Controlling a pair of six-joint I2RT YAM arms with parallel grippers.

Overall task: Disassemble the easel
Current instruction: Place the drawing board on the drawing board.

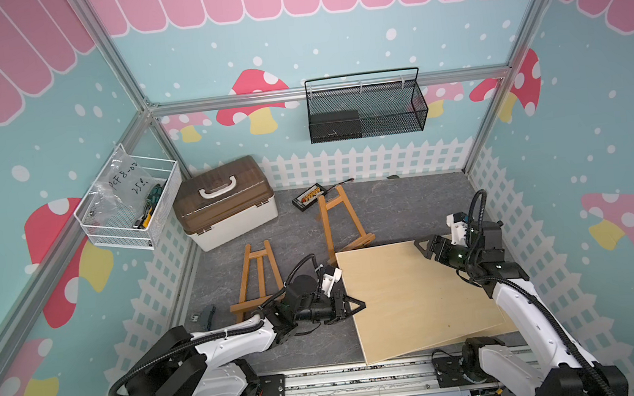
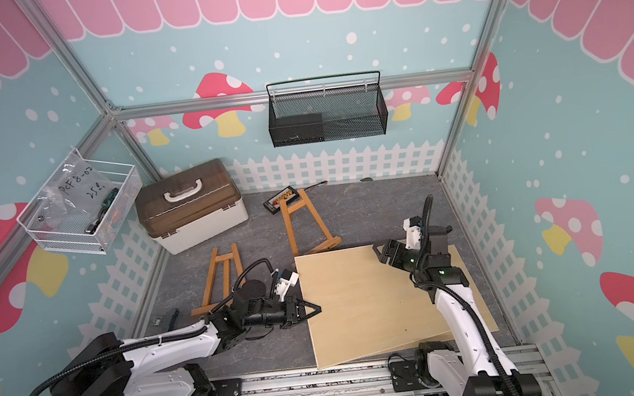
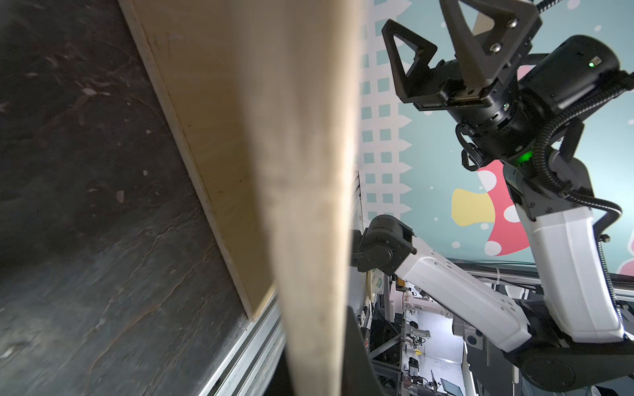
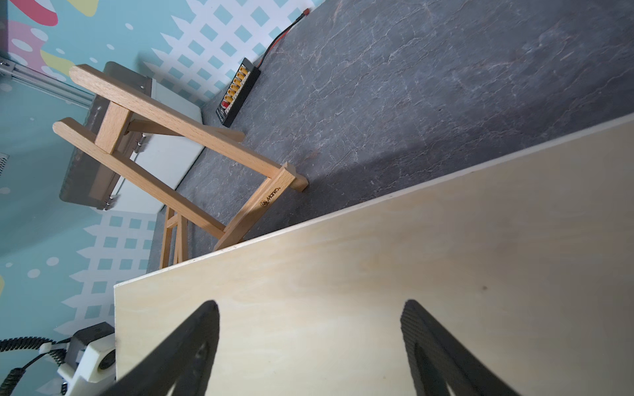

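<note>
The grey worktop (image 1: 407, 206) is taken up on its near right by a large pale plywood board (image 1: 416, 296), the easel's panel. Its left edge is pinched in the closed jaws of the left gripper (image 1: 359, 305). In the left wrist view a second board (image 3: 212, 144) is seen lying flat beneath the held one. Two wooden frames are laid flat on the worktop: the far frame (image 4: 192, 129), whose foot ledge appears to be just overlapped by the board's far edge, and the left frame (image 1: 261, 279), just beside the left arm. The right gripper (image 1: 420, 249) is held over the board's far right corner with its jaws wide apart and nothing between them. The step in hand is judged to be the carrying of the board clear of the frames. A wide panel pinched at one edge is likely to swing and sag, so the right jaws would best be brought onto the far right edge before any further lifting. The panel would then best be raised level and drawn nearward, so that the far frame is not dragged.
</note>
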